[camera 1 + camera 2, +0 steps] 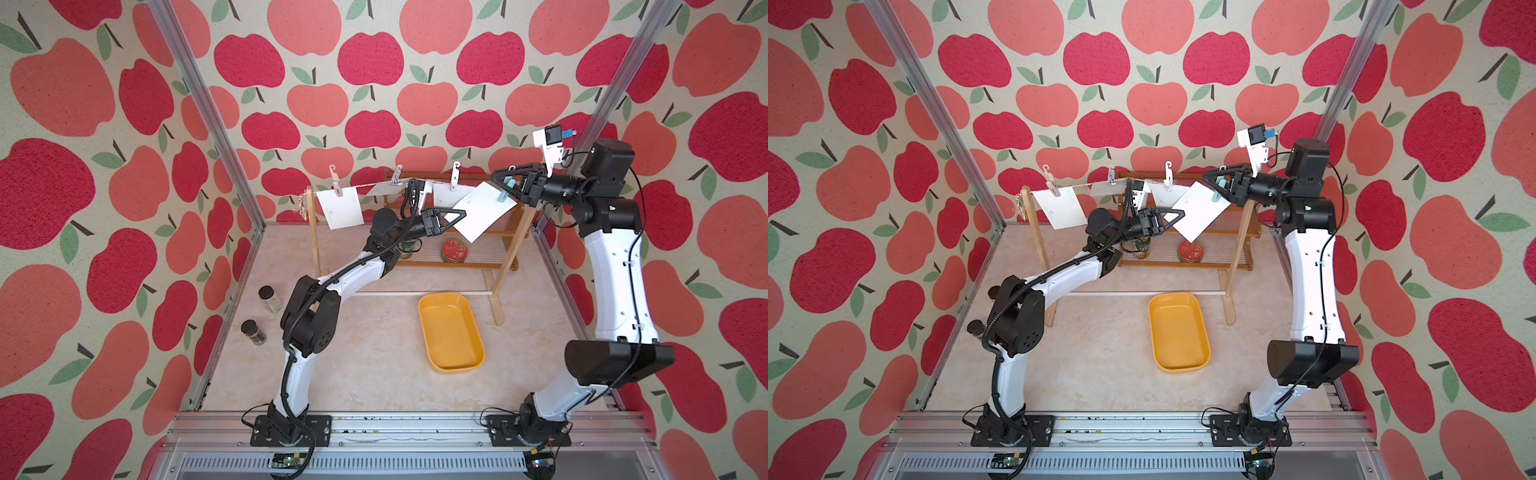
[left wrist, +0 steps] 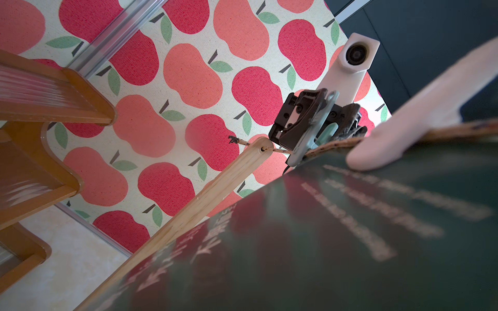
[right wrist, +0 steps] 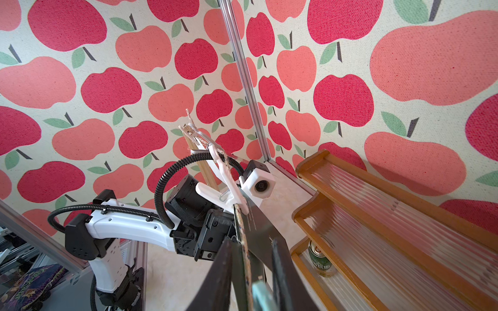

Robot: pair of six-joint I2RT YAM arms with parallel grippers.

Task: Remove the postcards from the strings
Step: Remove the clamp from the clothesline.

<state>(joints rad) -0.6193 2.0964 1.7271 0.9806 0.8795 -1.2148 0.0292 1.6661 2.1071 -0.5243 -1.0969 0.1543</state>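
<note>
1. Postcards: four hang along the twine (image 1: pixel 361 185). The rightmost postcard (image 1: pixel 484 212) is tilted, and my left gripper (image 1: pixel 459 215) has its jaws pressed together on the corner farthest from the clip.
2. My right gripper (image 1: pixel 505 185) is at that card's opposite corner, pinching the teal clothespin (image 1: pixel 503 195) that fastens it to the twine, just beside the right wooden post (image 1: pixel 511 257).
3. In both top views the card spans between the two grippers, white face up.
4. The leftmost postcard (image 1: pixel 338 208) hangs in full sight. The two middle postcards (image 1: pixel 384 189) are partly covered by my left arm's wrist camera.
5. The left wrist view shows what the top views do not: the held card's dark printed face (image 2: pixel 323 242), its pale lettering too blurred to read. My own left fingers are out of sight in that frame. It also shows the right gripper (image 2: pixel 326 126) closed around the teal clothespin (image 2: pixel 307 140) on the twine (image 2: pixel 280 151).
6. In the right wrist view the card (image 3: pixel 258 234) appears nearly edge-on. My right fingers (image 3: pixel 215 282) are dark blurs at the bottom, and a white clothespin (image 3: pixel 229 185) is further along the line.
</note>
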